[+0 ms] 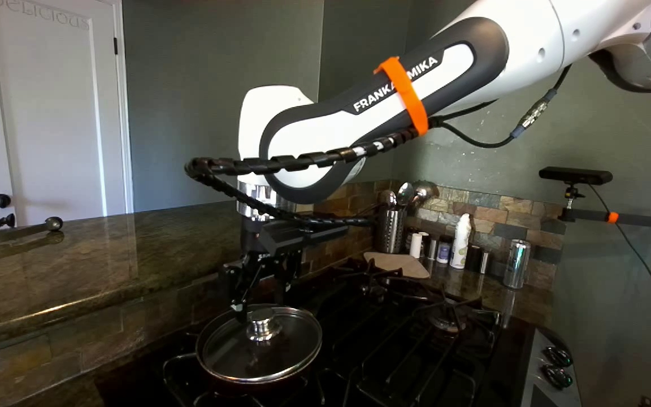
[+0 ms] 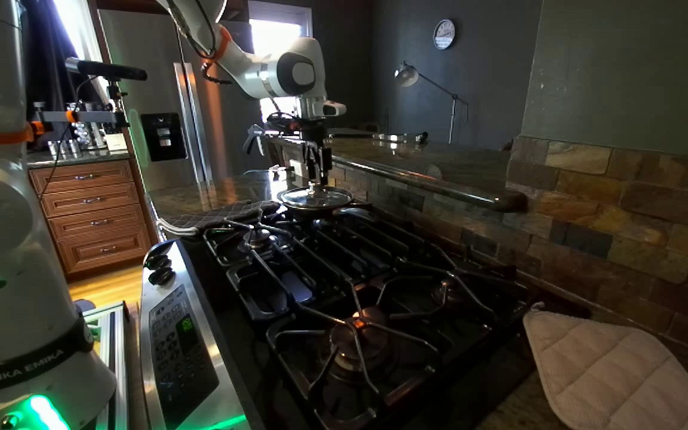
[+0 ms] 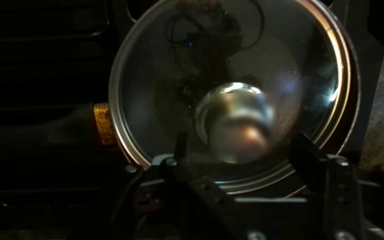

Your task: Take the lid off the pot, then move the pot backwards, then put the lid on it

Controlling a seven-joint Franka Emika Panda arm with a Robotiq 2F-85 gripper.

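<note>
Well, we see the gripper [image 3: 240, 138] released, its two fingers [image 3: 300, 150] parted partway and pointing down over the lid [image 1: 255, 356] and its knob [image 3: 242, 123]. In the wrist view the knob lies between them with a gap on either side, so we find it ungrasped; in an exterior view a fingertip is right by the knob, and we cannot tell from there whether it touches.

The lid lies flat on the pot [image 3: 353, 100], covering it, though in the wrist view a thin crescent of pot shows past the lid's right side. Through the lid's glass we make out a dark inside, but reflections keep us from telling what it contains. The pot stands at the far end of the stove [image 2: 332, 280] in an exterior view, near the stone-faced wall [image 2: 433, 215]. Well apart from it, a steel canister [image 1: 391, 232] holds metal utensils [image 1: 405, 195].

We see the knob upright. The pot's dark handle [image 3: 45, 126] points left in the wrist view, with a brownish-gold collar [image 3: 103, 123] at the pot; the handle's long axis runs almost parallel to the line between the fingertips.
</note>
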